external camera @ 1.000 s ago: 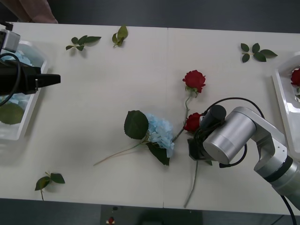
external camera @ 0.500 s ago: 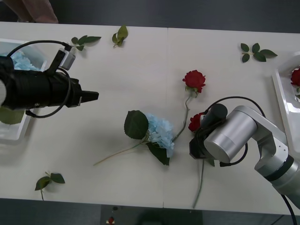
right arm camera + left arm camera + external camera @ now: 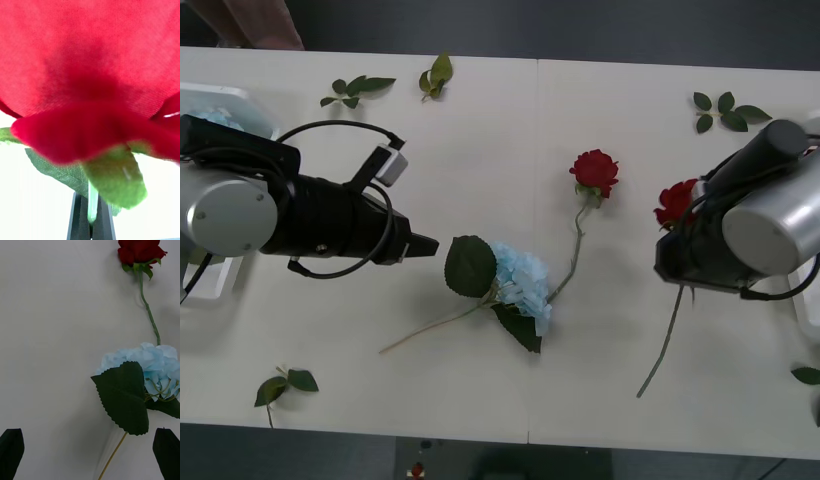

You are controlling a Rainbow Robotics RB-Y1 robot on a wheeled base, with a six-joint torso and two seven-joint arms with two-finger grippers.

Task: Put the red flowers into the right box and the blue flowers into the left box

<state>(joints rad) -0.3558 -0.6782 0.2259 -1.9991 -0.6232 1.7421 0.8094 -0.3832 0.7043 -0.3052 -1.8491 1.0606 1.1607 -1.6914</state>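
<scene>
One blue flower [image 3: 520,279] lies mid-table with a big dark leaf [image 3: 123,401] and a long stem. My left gripper [image 3: 420,243] hovers just left of it, open, with its black fingers [image 3: 11,453] apart above the table. More pale blue flowers [image 3: 213,117] lie in the left box [image 3: 235,97]. My right gripper [image 3: 91,217] is shut on the green stem of a red flower [image 3: 675,201], held off the table with its stem hanging down. A second red flower [image 3: 594,170] lies on the table, its stem running under the blue bloom. The right box [image 3: 813,125] is mostly hidden behind my right arm.
Loose green leaf sprigs lie at the back left [image 3: 356,88], back middle [image 3: 436,75], back right [image 3: 728,110], front left [image 3: 285,383] and front right edge [image 3: 808,375]. The table's front edge runs close below the flowers.
My left arm swung right from the left box to beside the blue flower. My right arm lifted the red flower and carried it right, towards the right box.
</scene>
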